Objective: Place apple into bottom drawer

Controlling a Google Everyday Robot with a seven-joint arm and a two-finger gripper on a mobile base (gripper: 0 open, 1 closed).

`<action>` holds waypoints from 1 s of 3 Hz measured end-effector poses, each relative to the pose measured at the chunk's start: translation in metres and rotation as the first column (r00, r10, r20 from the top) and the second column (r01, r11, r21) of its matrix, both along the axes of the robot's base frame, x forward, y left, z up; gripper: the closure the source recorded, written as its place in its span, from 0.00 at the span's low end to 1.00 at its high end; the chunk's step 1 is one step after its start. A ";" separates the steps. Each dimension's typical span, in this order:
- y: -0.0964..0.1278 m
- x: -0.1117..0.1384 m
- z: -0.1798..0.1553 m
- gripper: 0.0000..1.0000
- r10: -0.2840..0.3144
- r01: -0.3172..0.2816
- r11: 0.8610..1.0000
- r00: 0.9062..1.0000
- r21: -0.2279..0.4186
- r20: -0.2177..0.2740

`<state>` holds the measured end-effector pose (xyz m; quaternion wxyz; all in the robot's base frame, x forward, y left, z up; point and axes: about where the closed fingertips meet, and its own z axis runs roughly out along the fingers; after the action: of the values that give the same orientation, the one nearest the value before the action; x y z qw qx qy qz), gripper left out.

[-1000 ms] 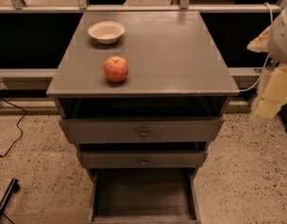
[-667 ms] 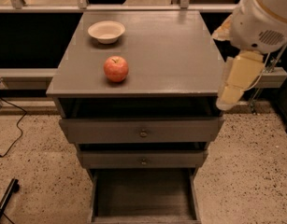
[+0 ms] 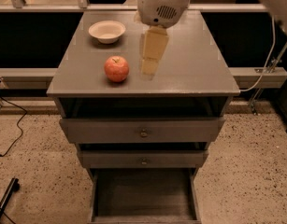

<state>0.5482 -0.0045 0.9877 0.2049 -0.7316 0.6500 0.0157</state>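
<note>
Speckled flooring surrounds one grey cabinet (image 3: pixel 194 73) at frame centre. One apple (image 3: pixel 116 68) sits on its top, left of centre, with one white bowl (image 3: pixel 107 31) behind it toward the upper left. Three drawers are pulled out, and the bottom drawer (image 3: pixel 143 192), at the lower edge, is out furthest. One gripper (image 3: pixel 150 68) hangs over the top just right of the apple, not touching it. It is fully open.

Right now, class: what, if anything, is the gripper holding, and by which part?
Nothing. The gripper hangs over the cabinet top, apart from the apple, which rests there untouched.
</note>
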 end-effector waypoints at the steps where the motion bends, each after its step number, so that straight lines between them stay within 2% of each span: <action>1: 0.042 0.037 -0.055 0.00 0.007 -0.006 1.000 0.996 0.014 -0.088; 2: 0.042 0.037 -0.055 0.00 0.007 -0.006 1.000 0.996 0.014 -0.088; 3: 0.036 0.062 -0.064 0.00 -0.056 0.062 0.995 0.996 0.075 -0.070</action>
<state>0.6106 0.0315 0.9237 0.2111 -0.7027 0.6769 0.0594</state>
